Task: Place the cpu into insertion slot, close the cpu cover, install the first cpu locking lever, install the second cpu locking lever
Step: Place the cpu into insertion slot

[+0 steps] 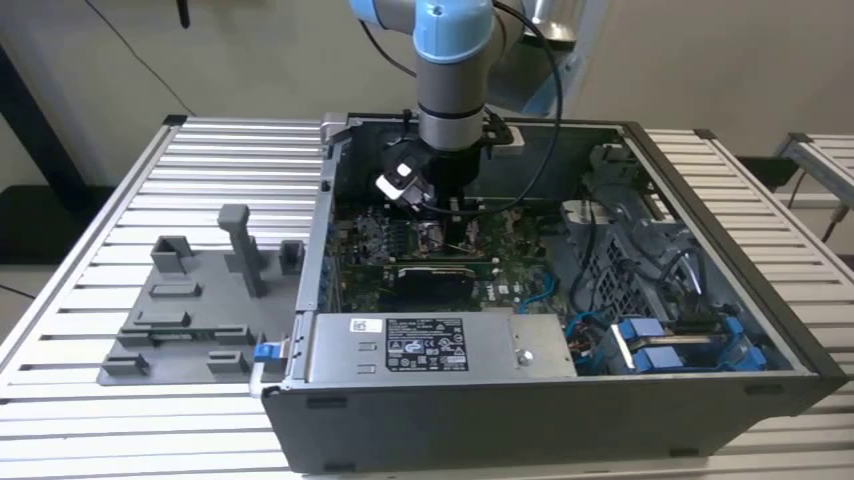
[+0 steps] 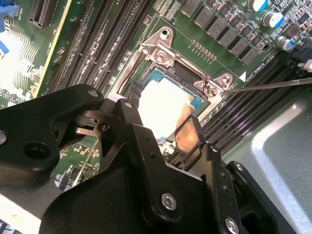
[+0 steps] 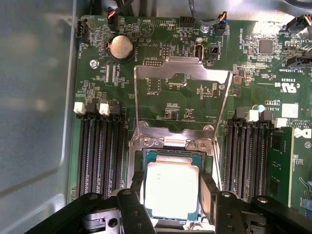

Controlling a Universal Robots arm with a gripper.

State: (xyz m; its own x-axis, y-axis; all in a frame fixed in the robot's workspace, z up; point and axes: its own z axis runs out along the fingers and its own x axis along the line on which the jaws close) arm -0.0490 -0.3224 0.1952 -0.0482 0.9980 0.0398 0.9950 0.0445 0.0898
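The cpu [image 3: 171,195], a small square chip with a pale metal top, lies flat in the insertion slot [image 3: 168,157] on the green motherboard [image 3: 97,73]. My gripper [image 3: 171,180] stands right over it, one finger [image 3: 138,187] at each side of the chip, shut on its edges. In the second wrist view the cpu [image 2: 158,97] shows bright between the same fingers [image 2: 187,136], with my gripper [image 2: 161,109] over it. The cpu cover [image 3: 183,68], a silvery frame with a big window, stands swung up and open behind the slot. A thin locking lever [image 2: 273,84] sticks out beside the socket.
The arm [image 1: 451,60] reaches down into an open computer case [image 1: 534,400] on a slatted table. Memory slots [image 3: 102,156] flank the socket on both sides. A power supply [image 1: 427,345] and blue-clipped drive bays [image 1: 667,345] fill the near side. A grey fixture plate [image 1: 200,310] lies at the exterior view's left.
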